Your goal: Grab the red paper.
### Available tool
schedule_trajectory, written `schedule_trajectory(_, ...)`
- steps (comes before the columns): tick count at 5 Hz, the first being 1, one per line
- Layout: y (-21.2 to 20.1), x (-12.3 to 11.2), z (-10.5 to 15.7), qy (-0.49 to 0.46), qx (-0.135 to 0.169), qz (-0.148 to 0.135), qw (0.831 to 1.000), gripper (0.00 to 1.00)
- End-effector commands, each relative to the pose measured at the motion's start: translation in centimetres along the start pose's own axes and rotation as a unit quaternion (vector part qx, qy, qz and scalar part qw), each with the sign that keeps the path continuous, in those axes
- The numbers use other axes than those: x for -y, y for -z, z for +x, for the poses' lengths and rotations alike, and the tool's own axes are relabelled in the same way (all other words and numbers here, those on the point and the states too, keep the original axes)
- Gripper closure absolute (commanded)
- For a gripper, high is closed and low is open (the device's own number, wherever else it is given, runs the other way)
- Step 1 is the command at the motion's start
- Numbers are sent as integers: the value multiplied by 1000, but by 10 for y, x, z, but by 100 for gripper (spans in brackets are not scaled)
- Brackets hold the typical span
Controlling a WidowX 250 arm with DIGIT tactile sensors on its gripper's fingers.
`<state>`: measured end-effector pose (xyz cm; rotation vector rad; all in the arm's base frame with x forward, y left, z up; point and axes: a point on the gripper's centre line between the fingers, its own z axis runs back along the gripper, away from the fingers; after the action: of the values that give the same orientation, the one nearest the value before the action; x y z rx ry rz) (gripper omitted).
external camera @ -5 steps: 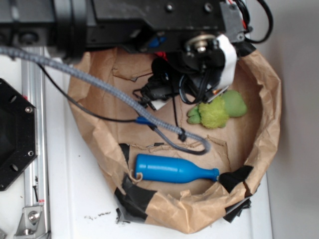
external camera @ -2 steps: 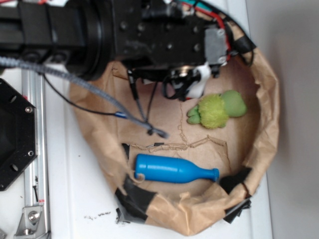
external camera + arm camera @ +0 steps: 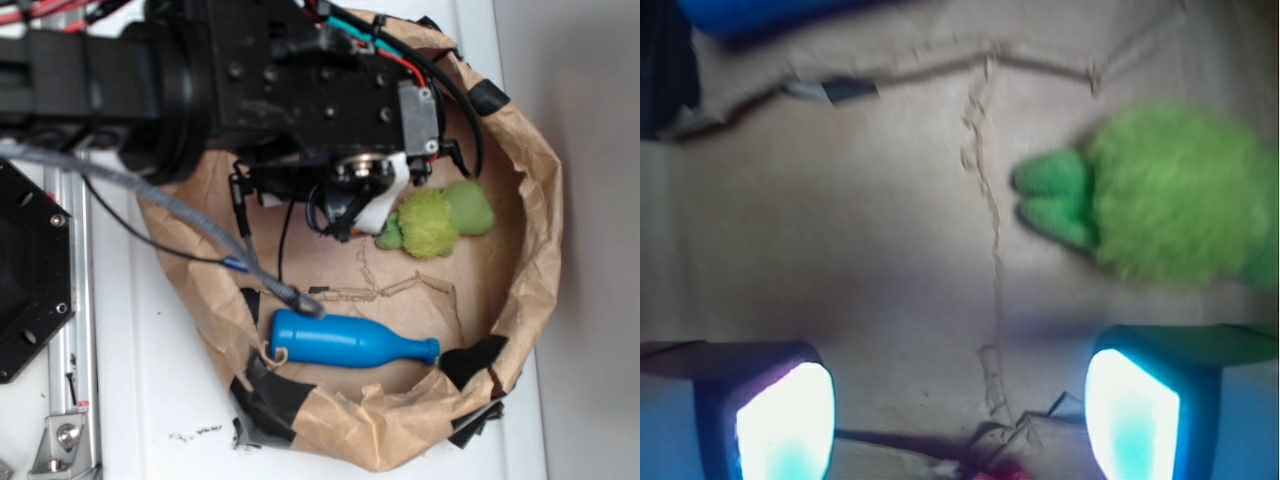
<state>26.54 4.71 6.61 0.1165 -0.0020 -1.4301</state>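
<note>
End effector (image 3: 958, 410) open, fingers spread wide over brown paper floor (image 3: 840, 250), nothing between them. Red paper (image 3: 998, 472) barely visible: sliver at bottom edge of wrist view, between pads. Green plush toy (image 3: 1170, 200) ahead and to right, apart from target. Likely best move: shift back toward red scrap, centre it between pads, descend, close; steer clear of plush. Exterior view hides red paper under arm, shows blue bottle (image 3: 350, 342) near taped wall, white bench (image 3: 150, 400) outside.

plush toy (image 3: 435, 222): green (two shades) | bottle (image 3: 350, 341): blue | paper wall (image 3: 535, 200): brown, black tape patches
</note>
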Motion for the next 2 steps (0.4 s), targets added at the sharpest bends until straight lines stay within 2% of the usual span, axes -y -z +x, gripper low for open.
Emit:
schedule_trajectory(1,-4,-4,-7,23,-35,24,999,0)
schedule_trajectory(2,11,0,-22,34,-53,28,998,0)
